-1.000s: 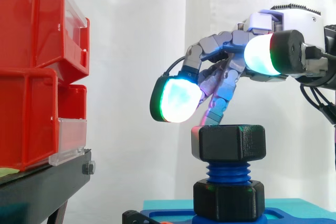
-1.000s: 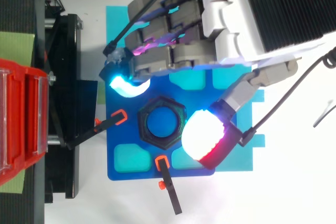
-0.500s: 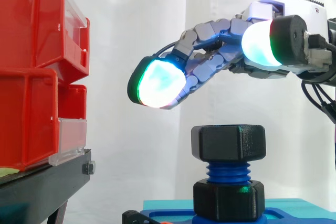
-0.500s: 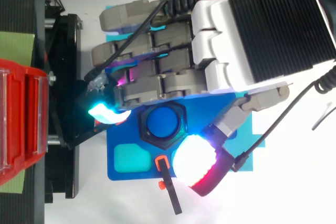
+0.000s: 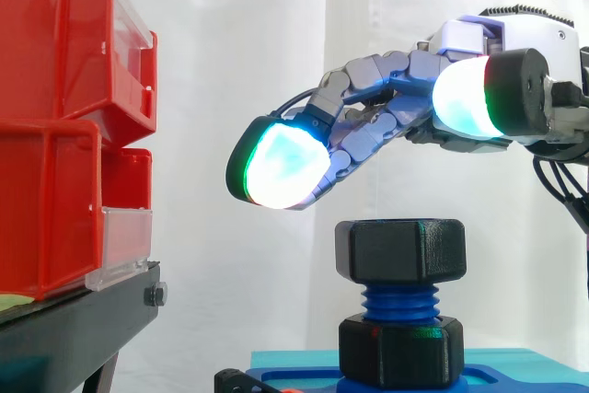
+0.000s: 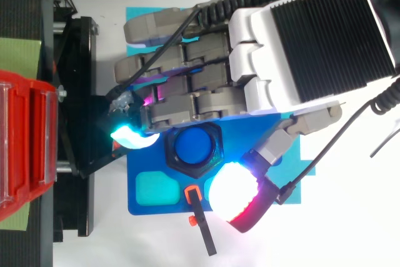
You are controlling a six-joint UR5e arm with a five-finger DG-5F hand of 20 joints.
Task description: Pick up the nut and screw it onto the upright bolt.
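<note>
Just beneath the fingers sits the black hex nut, threaded onto the top of the upright blue bolt. A few turns of blue thread show between the nut and a lower black hex collar. The hand hovers over it with the fingers released. They are stretched out and sloping slightly down, grasping nothing, and a clear gap separates them from the nut's top face in the side view. The leading fingertip pad, glowing white, cyan and green, hangs past the nut on the side toward the red bins. The thumb pad, glowing white with a red rim, is spread well away from the fingers.

From above, the nut lies in the opening between the fingers and the thumb pad, with the bolt's round blue end showing in its bore. The fingers' near edge overlaps the nut's rim on one side, and the thumb pad sits just off its opposite corner.

Under the fingers, the bolt stands on a blue base plate, which lies on a teal mat on the white tabletop. A black clamp arm with an orange tip rests at the plate's edge beside the thumb pad. Beyond the fingertips, the red bins sit on a black stand
</note>
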